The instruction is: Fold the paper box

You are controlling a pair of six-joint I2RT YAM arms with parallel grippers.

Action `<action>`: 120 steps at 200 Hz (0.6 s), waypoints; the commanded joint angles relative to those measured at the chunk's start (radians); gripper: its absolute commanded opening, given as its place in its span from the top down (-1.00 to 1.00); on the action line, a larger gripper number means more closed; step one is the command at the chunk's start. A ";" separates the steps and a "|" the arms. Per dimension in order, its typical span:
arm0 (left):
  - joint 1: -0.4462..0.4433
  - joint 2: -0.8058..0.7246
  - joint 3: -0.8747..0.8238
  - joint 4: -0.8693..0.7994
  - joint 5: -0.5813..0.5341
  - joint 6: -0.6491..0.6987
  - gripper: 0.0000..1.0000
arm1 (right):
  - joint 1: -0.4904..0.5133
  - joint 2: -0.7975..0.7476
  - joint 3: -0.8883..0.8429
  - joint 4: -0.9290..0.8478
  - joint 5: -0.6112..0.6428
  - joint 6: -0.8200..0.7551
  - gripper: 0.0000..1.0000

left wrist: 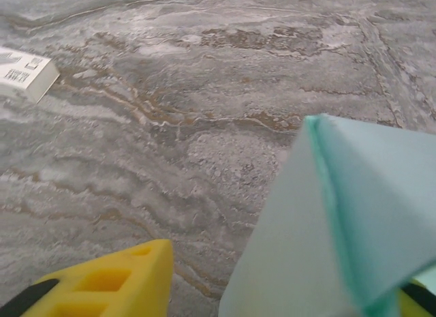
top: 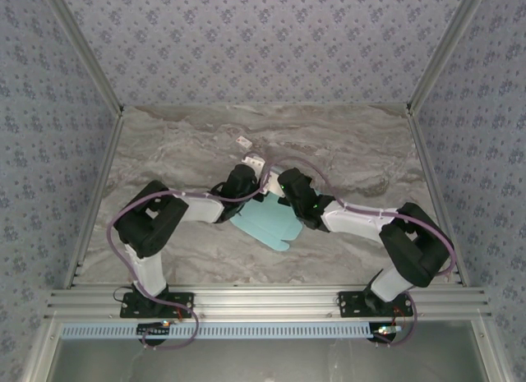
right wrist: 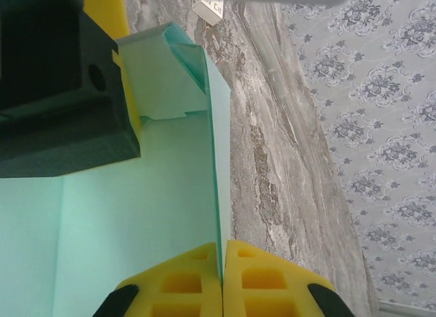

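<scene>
The paper box [top: 267,222] is pale blue card lying between both arms at the table's middle, partly folded, with one wall raised. My right gripper [right wrist: 223,252] is shut on the edge of that upright wall [right wrist: 212,160]; in the top view it [top: 292,189] sits at the sheet's far right corner. My left gripper [left wrist: 286,276] is open. One yellow finger [left wrist: 116,283] stands clear of the card. The folded corner of the paper box [left wrist: 340,221] rises in front of the other finger [left wrist: 417,300]. From above, the left gripper [top: 245,183] is at the sheet's far left corner.
A small white printed piece [left wrist: 24,73] lies on the marble table [left wrist: 204,92] farther back, beyond the left gripper. Patterned walls [top: 263,37] enclose the table on three sides.
</scene>
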 commanded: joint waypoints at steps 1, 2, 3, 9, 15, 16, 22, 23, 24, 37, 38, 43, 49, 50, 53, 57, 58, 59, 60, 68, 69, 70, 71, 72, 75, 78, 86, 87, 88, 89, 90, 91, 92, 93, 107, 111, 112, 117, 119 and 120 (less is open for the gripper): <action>0.038 -0.044 -0.021 0.011 -0.055 0.012 -0.01 | 0.010 -0.013 0.012 -0.088 -0.001 0.038 1.00; 0.037 -0.045 -0.022 0.011 -0.053 0.012 -0.02 | 0.010 -0.013 0.012 -0.088 -0.001 0.038 1.00; 0.038 -0.046 -0.022 0.011 -0.052 0.012 -0.02 | 0.009 -0.014 0.013 -0.088 0.000 0.037 1.00; 0.038 -0.052 -0.027 0.009 -0.045 0.013 -0.06 | 0.008 -0.014 0.012 -0.088 0.000 0.038 1.00; 0.037 -0.058 -0.032 0.010 -0.040 0.013 -0.10 | 0.008 -0.013 0.014 -0.089 -0.001 0.037 1.00; 0.038 -0.058 -0.032 0.009 -0.038 0.013 -0.10 | 0.008 -0.013 0.015 -0.089 0.000 0.037 1.00; 0.038 -0.063 -0.035 0.008 -0.029 0.015 -0.14 | 0.007 -0.014 0.014 -0.091 0.000 0.037 1.00; 0.038 -0.064 -0.036 0.007 -0.028 0.016 -0.15 | 0.008 -0.013 0.014 -0.091 0.000 0.038 1.00; 0.038 -0.065 -0.036 0.007 -0.027 0.016 -0.15 | 0.007 -0.014 0.013 -0.091 0.001 0.037 1.00; 0.040 -0.073 -0.041 0.003 -0.012 0.019 -0.22 | 0.007 -0.014 0.016 -0.092 0.001 0.037 1.00; 0.039 -0.073 -0.042 0.003 -0.012 0.019 -0.23 | 0.007 -0.014 0.016 -0.092 0.001 0.038 1.00; 0.039 -0.076 -0.044 0.005 -0.005 0.022 -0.25 | 0.007 -0.013 0.016 -0.093 0.002 0.037 1.00; 0.039 -0.079 -0.047 0.006 0.004 0.025 -0.28 | 0.007 -0.014 0.015 -0.093 0.003 0.037 1.00; 0.039 -0.080 -0.047 0.006 0.005 0.025 -0.28 | 0.007 -0.014 0.016 -0.092 0.002 0.037 1.00; 0.039 -0.082 -0.049 0.006 0.007 0.025 -0.30 | 0.006 -0.013 0.017 -0.094 0.003 0.038 1.00; 0.040 -0.083 -0.052 0.007 0.011 0.025 -0.31 | 0.006 -0.014 0.018 -0.093 0.002 0.038 1.00; 0.039 -0.084 -0.052 0.007 0.012 0.025 -0.32 | 0.006 -0.014 0.018 -0.094 0.003 0.038 1.00; 0.040 -0.084 -0.053 0.008 0.013 0.024 -0.32 | 0.006 -0.014 0.017 -0.095 0.003 0.038 1.00; 0.040 -0.085 -0.053 0.008 0.015 0.025 -0.33 | 0.006 -0.013 0.017 -0.095 0.003 0.038 1.00; 0.040 -0.091 -0.057 0.008 0.028 0.027 -0.35 | 0.006 -0.014 0.017 -0.095 0.003 0.038 1.00; 0.039 -0.091 -0.057 0.009 0.029 0.029 -0.36 | 0.006 -0.014 0.017 -0.095 0.003 0.038 1.00; 0.039 -0.093 -0.058 0.010 0.031 0.029 -0.36 | 0.007 -0.014 0.017 -0.095 0.003 0.038 1.00; 0.039 -0.093 -0.058 0.010 0.032 0.030 -0.36 | 0.007 -0.013 0.016 -0.096 0.004 0.038 1.00; 0.039 -0.093 -0.058 0.010 0.033 0.030 -0.36 | 0.007 -0.013 0.017 -0.096 0.004 0.038 1.00; 0.040 -0.096 -0.059 0.009 0.036 0.029 -0.37 | 0.006 -0.014 0.018 -0.096 0.003 0.038 1.00; 0.040 -0.098 -0.061 0.010 0.042 0.029 -0.38 | 0.007 -0.014 0.019 -0.096 0.005 0.037 1.00; 0.042 -0.103 -0.065 0.008 0.053 0.030 -0.40 | 0.006 -0.013 0.018 -0.095 0.004 0.036 1.00; 0.043 -0.105 -0.065 0.009 0.054 0.030 -0.40 | 0.006 -0.013 0.018 -0.095 0.004 0.036 1.00; 0.043 -0.105 -0.066 0.009 0.056 0.030 -0.40 | 0.006 -0.013 0.018 -0.095 0.005 0.036 1.00; 0.042 -0.106 -0.067 0.009 0.057 0.029 -0.40 | 0.007 -0.012 0.018 -0.095 0.004 0.036 1.00; 0.043 -0.107 -0.068 0.009 0.059 0.030 -0.40 | 0.007 -0.012 0.018 -0.096 0.003 0.036 1.00; 0.044 -0.108 -0.068 0.009 0.060 0.029 -0.41 | 0.007 -0.012 0.018 -0.096 0.004 0.036 1.00; 0.044 -0.109 -0.068 0.009 0.062 0.030 -0.41 | 0.007 -0.012 0.019 -0.096 0.004 0.036 1.00; 0.044 -0.110 -0.068 0.010 0.064 0.030 -0.41 | 0.007 -0.012 0.019 -0.097 0.005 0.037 1.00; 0.049 -0.122 -0.075 0.009 0.086 0.027 -0.44 | 0.005 -0.012 0.021 -0.097 0.005 0.036 1.00; 0.050 -0.125 -0.076 0.009 0.092 0.028 -0.45 | 0.005 -0.012 0.022 -0.097 0.005 0.035 1.00; 0.051 -0.125 -0.078 0.009 0.094 0.028 -0.45 | 0.005 -0.012 0.022 -0.097 0.005 0.035 1.00; 0.054 -0.129 -0.079 0.010 0.103 0.027 -0.46 | 0.005 -0.011 0.022 -0.097 0.005 0.035 1.00; 0.056 -0.131 -0.080 0.009 0.106 0.027 -0.47 | 0.005 -0.010 0.022 -0.097 0.005 0.035 1.00; 0.056 -0.132 -0.081 0.010 0.108 0.027 -0.47 | 0.005 -0.009 0.022 -0.097 0.005 0.034 1.00</action>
